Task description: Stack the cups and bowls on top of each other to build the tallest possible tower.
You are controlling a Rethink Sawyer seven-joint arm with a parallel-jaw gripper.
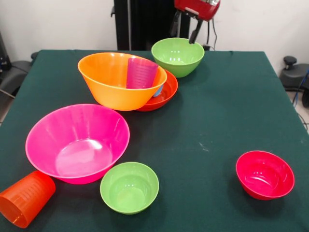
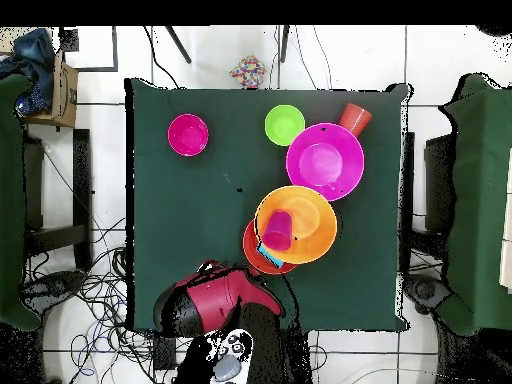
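Note:
My gripper (image 1: 185,28) hangs open and empty just above the far rim of the medium lime green bowl (image 1: 177,56). The tower leans left of it: a large orange bowl (image 1: 113,82) tilted on the shallow red-orange bowl (image 1: 166,94), with a purple cup (image 1: 141,72) inside and a sliver of blue cup (image 1: 158,91) wedged between them. In the overhead view the orange bowl (image 2: 300,224), purple cup (image 2: 277,230), red-orange bowl (image 2: 252,250) and blue cup (image 2: 270,257) show beside my arm (image 2: 225,300), which hides the gripper.
On the green table (image 1: 212,106) stand a large pink bowl (image 1: 77,142), a small lime green bowl (image 1: 129,187) and a small crimson bowl (image 1: 264,174). An orange cup (image 1: 25,198) lies on its side at the near left corner.

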